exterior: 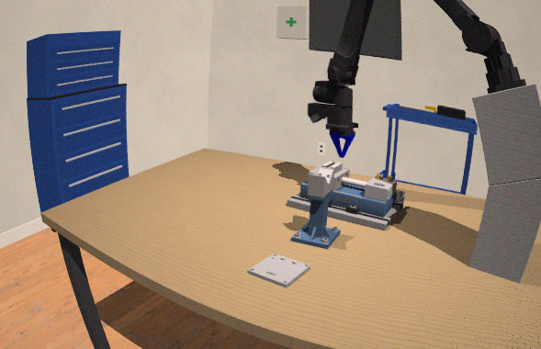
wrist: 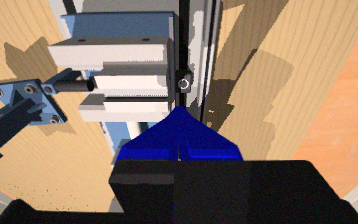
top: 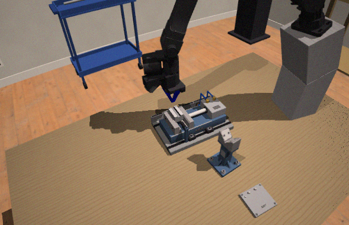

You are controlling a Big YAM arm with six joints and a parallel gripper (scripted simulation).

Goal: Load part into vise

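The part [top: 173, 115] [wrist: 131, 83] lies between the vise's jaws, its long slot facing up. One long side is close along the fixed jaw [top: 171, 122] [wrist: 110, 55]; whether they touch is unclear. The moving jaw [top: 187, 118] [wrist: 91, 114] stands on its other side, toward the rod. In the wrist view the work stop [wrist: 72, 86] reaches to one end of the part, with no clear gap. The low bars are hidden. My gripper [top: 173, 100] [exterior: 342, 156] [wrist: 179, 112] is shut and empty, fingers down, above the vise's far side, past the part's other end.
The V-block [top: 230, 141] [exterior: 321, 185] stands on its blue post in front of the vise. The infeed plate [top: 258, 199] [exterior: 278, 271] holds no part. The cylinder block [top: 213, 109] [exterior: 379, 189] and its blue hoses rise at the vise's other end.
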